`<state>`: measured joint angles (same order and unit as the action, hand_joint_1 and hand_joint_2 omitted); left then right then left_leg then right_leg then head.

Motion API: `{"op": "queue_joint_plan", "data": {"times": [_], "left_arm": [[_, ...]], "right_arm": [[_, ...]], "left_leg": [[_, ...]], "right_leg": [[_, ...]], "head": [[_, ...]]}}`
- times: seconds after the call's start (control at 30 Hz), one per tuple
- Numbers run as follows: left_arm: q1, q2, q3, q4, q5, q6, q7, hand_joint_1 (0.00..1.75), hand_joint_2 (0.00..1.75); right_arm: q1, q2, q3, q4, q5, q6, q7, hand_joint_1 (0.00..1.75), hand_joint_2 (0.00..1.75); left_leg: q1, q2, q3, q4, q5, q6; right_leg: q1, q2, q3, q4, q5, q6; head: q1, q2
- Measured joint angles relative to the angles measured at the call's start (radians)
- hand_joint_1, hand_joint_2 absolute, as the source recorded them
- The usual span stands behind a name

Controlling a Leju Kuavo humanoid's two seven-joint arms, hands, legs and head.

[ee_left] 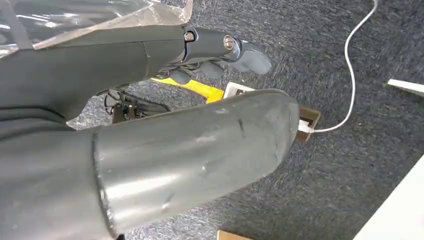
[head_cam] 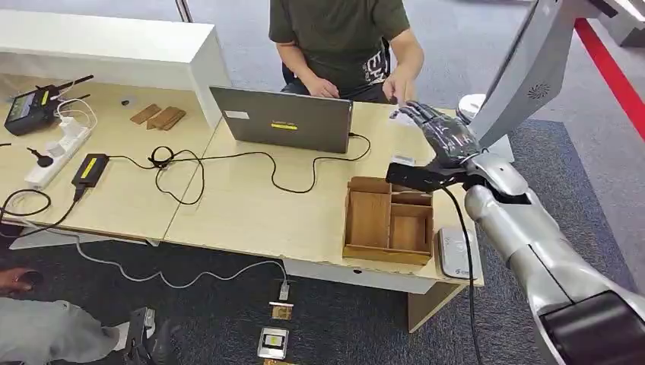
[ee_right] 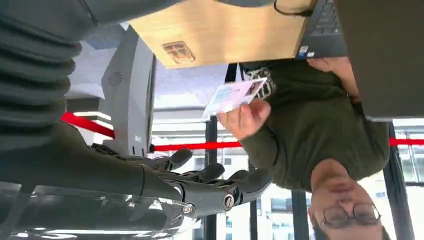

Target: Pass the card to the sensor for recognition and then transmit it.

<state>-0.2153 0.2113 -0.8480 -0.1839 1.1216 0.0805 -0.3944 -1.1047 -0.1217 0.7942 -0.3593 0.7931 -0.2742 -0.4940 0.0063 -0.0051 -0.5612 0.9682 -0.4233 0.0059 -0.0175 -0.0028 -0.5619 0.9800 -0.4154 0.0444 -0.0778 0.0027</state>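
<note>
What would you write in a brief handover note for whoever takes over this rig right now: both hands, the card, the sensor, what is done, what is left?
Right hand: raised over the table's far right edge, fingers extended, holding nothing.
Left hand: hanging over the carpet, holding nothing.
Card: held by the seated person's hand, near the right hand but apart.
Sensor: white pad beside the wooden tray, nothing on it.
Done: no step visible.
Left: take card, scan it, pass it on.

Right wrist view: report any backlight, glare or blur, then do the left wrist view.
Right wrist view: bright windows backlight the person, yet the card reads sharp; right hand dark. Left wrist view: glare streaks on the silver arm; left hand soft.
</note>
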Motion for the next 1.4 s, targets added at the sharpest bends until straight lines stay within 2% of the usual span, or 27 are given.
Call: {"op": "queue_joint_plan", "data": {"times": [0.1,0.2,0.47,0.67,0.87,1.13,1.33,1.37,1.4], "left_arm": [[0.0,0.002,0.0,0.0,0.0,0.0,0.002,0.0,0.0],[0.003,0.002,0.0,0.0,0.001,0.002,0.002,0.0,0.0],[0.014,0.003,0.001,0.0,0.015,0.003,0.002,0.0,0.0],[0.04,0.005,0.003,0.0,0.042,0.003,-0.01,0.0,0.0],[0.068,0.005,0.013,0.001,0.067,0.01,-0.023,0.0,0.0],[0.088,0.005,0.029,0.003,0.093,0.037,-0.018,0.0,0.0],[0.091,0.005,0.04,0.006,0.097,0.042,-0.015,0.0,0.0],[0.091,0.005,0.041,0.006,0.097,0.042,-0.014,0.0,0.0],[0.091,0.005,0.043,0.006,0.096,0.042,-0.014,0.0,0.0]], "right_arm": [[0.002,-0.003,-0.006,0.0,-0.002,-0.041,-0.01,0.0,0.0],[0.003,-0.003,-0.016,0.001,-0.011,-0.04,-0.01,0.0,0.0],[0.004,-0.003,-0.063,-0.001,-0.115,0.086,-0.027,0.0,0.0],[0.057,-0.019,-0.095,-0.053,-0.179,0.096,-0.042,0.0,0.0],[0.184,-0.071,-0.115,-0.193,-0.251,0.098,0.013,0.0,0.0],[0.36,-0.183,-0.122,-0.409,-0.327,0.072,0.133,0.0,0.0],[0.454,-0.274,-0.129,-0.616,-0.325,0.076,0.235,0.0,0.0],[0.464,-0.289,-0.13,-0.644,-0.322,0.077,0.244,0.0,1.75],[0.472,-0.3,-0.131,-0.668,-0.314,0.08,0.253,0.0,1.75]], "left_leg": [[0.0,0.0,0.0,0.0,0.0,0.0],[0.0,0.0,0.0,0.0,0.0,0.0],[0.0,0.0,0.0,0.0,0.0,0.0],[0.0,0.0,0.0,0.0,0.0,0.0],[0.0,0.0,0.0,0.0,0.0,0.0],[0.0,-0.001,0.0,0.0,0.0,0.0],[0.0,-0.001,0.0,0.0,0.0,0.0],[0.0,-0.001,0.0,0.0,0.0,0.0],[0.0,0.0,0.0,0.0,0.0,0.0]], "right_leg": [[0.0,0.0,0.0,0.0,0.0,0.0],[0.0,0.0,0.0,0.0,0.0,0.0],[0.0,0.0,0.0,0.0,0.0,0.0],[0.0,0.0,0.0,0.0,0.0,0.0],[0.0,0.0,0.0,-0.001,0.0,0.0],[0.0,0.0,0.001,-0.001,0.0,0.0],[0.0,0.0,0.0,-0.001,0.0,0.0],[0.0,0.0,0.001,-0.001,0.0,0.0],[0.0,0.0,0.001,-0.001,0.0,0.0]], "head": [[0.0,0.0],[0.0,0.0],[0.0,0.0],[0.0,0.0],[0.0,0.0],[0.0,0.0],[0.0,0.0],[0.0,0.0],[0.0,0.0]]}}
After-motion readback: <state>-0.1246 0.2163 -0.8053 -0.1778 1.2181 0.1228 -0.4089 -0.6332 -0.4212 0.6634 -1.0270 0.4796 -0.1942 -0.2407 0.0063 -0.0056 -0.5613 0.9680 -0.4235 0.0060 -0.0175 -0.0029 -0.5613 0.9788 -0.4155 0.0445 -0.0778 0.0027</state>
